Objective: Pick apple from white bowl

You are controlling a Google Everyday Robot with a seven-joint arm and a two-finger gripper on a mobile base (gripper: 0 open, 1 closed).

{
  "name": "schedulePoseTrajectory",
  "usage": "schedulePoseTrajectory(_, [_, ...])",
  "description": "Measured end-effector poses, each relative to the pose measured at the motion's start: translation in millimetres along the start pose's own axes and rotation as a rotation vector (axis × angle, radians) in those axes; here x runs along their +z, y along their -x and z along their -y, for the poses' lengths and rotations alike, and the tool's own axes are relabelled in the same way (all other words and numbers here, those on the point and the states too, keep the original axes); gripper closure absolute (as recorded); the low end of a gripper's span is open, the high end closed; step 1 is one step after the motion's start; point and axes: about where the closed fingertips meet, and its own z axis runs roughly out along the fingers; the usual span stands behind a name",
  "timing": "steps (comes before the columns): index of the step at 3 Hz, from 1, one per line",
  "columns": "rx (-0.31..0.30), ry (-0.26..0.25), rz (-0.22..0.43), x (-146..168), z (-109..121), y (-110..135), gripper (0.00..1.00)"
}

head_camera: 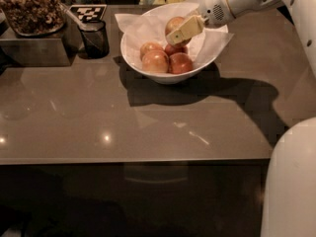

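The white bowl (167, 76), lined with crinkled white paper, stands at the back middle of the brown counter. My gripper (175, 30) reaches in from the upper right and is shut on the light orange-brown apple (174, 21). It holds the apple above the bowl's far side. One pale finger (184, 29) crosses the front of the apple; the other is hidden behind it. Several redder apples (155, 61) lie in the bowl below.
A small black mesh cup (95, 38) stands left of the bowl. A tray of brown snacks (30, 8) sits on a metal box at far left. A black-and-white marker tag (87, 12) is behind the cup. The counter's front edge (133, 160) runs across.
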Motion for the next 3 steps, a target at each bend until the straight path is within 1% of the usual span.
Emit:
schedulePoseTrajectory(1, [0.065, -0.031, 0.042, -43.0, -14.8, -3.2, 1.00])
schedulePoseTrajectory(2, [0.137, -0.115, 0.092, -90.5, -38.9, -10.3, 1.00])
schedulePoseTrajectory(3, [0.218, -0.189, 0.156, -118.3, -67.4, -24.1, 1.00])
